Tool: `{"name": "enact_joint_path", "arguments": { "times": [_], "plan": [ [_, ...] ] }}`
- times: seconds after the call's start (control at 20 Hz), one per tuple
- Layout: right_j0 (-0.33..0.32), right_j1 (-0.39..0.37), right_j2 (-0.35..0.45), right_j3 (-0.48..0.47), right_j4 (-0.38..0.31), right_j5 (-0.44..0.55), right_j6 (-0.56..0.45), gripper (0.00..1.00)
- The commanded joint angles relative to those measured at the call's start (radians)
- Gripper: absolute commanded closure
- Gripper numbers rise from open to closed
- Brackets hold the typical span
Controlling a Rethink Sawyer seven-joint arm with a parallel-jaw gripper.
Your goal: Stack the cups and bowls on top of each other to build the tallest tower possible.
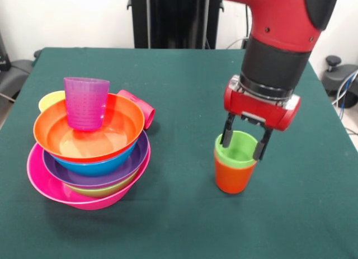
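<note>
The tower [89, 158] stands at the left: the pink bowl [39, 178] is the base, then the green bowl [103, 190], purple bowl [120, 168], blue bowl [100, 166] and orange bowl [120, 133]. A purple cup [86, 102] stands upright in the orange bowl. A yellow cup [50, 99] shows behind the tower's left side. A pink cup [142, 109] lies on its side behind its right. At the right a green cup [241, 152] sits nested in an orange cup [232, 178]. My gripper [241, 150] is down at the green cup's rim.
The dark green table cloth [168, 214] covers the table. The robot's black pedestal [168, 18] stands at the far edge. Black gear [341, 80] sits off the table's right side.
</note>
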Motion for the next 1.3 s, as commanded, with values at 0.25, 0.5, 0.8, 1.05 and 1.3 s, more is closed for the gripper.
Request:
{"name": "enact_joint_path", "arguments": {
  "times": [0.25, 0.5, 0.8, 1.05, 1.3],
  "plan": [
    [0.017, -0.055, 0.051, 0.037, 0.004, 0.16, 0.144, 0.0],
    [0.017, -0.034, 0.055, 0.036, -0.002, 0.132, 0.149, 0.0],
    [0.017, -0.005, 0.053, 0.034, -0.008, 0.103, 0.154, 0.0],
    [0.02, 0.016, 0.048, 0.023, -0.012, 0.092, 0.16, 0.0],
    [0.024, 0.029, 0.052, 0.023, -0.009, 0.073, 0.164, 0.0]
  ]
}}
